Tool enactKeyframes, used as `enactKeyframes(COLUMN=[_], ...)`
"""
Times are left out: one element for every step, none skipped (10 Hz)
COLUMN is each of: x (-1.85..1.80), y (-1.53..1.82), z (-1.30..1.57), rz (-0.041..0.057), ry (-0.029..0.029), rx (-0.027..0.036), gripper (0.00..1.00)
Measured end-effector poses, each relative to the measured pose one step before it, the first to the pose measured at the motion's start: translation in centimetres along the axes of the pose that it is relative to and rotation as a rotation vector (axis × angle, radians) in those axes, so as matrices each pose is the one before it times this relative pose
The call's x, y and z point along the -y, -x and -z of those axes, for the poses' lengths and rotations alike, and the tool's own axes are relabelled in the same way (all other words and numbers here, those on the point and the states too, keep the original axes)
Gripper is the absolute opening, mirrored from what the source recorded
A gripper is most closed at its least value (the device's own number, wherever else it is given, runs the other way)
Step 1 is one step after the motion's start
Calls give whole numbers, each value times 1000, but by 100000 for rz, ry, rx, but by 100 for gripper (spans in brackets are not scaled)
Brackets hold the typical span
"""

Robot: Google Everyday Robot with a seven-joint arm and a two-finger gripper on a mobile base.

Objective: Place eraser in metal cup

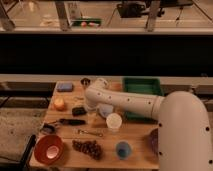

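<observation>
The eraser point(78, 111), a small dark block, lies on the wooden table point(135, 130) left of centre. The metal cup point(85, 81), small and shiny, stands at the table's back edge, beyond the eraser. My white arm reaches in from the lower right and bends down over the table's middle. My gripper point(91, 115) points down just right of the eraser, close beside it. The arm hides much of the gripper.
A blue sponge point(64, 86) and an orange point(59, 103) are at the left. A black-handled tool point(70, 121), a white cup point(114, 121), a blue cup point(123, 149), grapes point(88, 147) and a red bowl point(48, 148) lie in front. A green tray point(142, 86) stands at the back right.
</observation>
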Motion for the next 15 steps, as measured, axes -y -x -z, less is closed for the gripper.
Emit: enactKeyframes(x=[57, 98, 172, 257, 196, 221, 199, 103, 122, 93, 75, 36, 107, 137, 164], y=[61, -2, -52, -200, -234, -298, -91, -88, -151, -112, -31, 5, -37, -36, -70], z=[-68, -20, 159, 175, 121, 19, -64, -230, -196, -198, -197, -200, -319, -349, -184], rz=[-895, -1697, -625, -155, -296, -484, -40, -209, -256, -298, -158, -119, -157, -130, -154], ry=[-71, -239, -576, -680, -359, -138, -1, 372, 193, 210, 197, 254, 435, 478, 213], rx=[438, 214, -241, -476, -344, -312, -32, 179, 139, 310, 364, 442, 685, 939, 560], gripper=[80, 80, 80, 80, 80, 80, 80, 80, 80, 80, 80, 80, 80, 80, 80])
